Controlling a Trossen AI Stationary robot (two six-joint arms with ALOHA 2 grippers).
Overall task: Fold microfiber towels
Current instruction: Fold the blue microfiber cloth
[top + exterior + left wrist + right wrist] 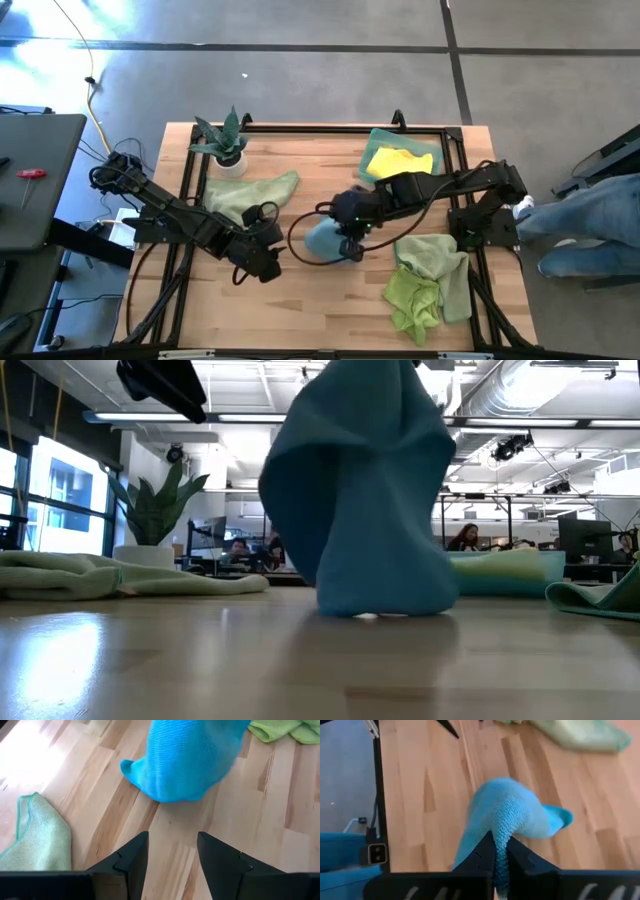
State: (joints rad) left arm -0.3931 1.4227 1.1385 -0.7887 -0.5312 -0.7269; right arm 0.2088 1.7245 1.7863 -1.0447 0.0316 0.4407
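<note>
While the right gripper (352, 240) pinches the blue towel (325, 240) by one edge, fingers pressed tight on the fabric, the cloth hangs near mid-table with only its bottom hem touching the wood. The long axis is vertical: it drapes straight down from the pinch and bunches at the base.

The left gripper (262, 262) sits just beside it, on the left, fingers spread and empty, pointing at the towel's lower folds. It's the nearer free hand, but my guess is the next move is for the right gripper to shift the towel and let go, not for this one to catch a dangling corner, which lies dead ahead of its fingers and slightly above the table.

Other towels lie well apart: sage one (250, 195) by the plant (225, 140), yellow one (398, 160) at the far edge, lime pile (425, 285) to the right.
</note>
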